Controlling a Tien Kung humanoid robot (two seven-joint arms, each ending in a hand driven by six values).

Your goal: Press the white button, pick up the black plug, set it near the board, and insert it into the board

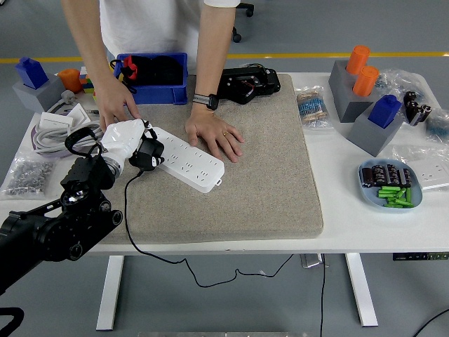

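Black plug, cord trailing, sits on the white board.

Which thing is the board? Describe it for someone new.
On the tan mat, look left of middle, between the person's hands. The board is a long white power strip lying diagonally, the left hand holding a black plug at its left end.

An electronics lab or workshop. A white table holds a parts bin, bagged components and cables.
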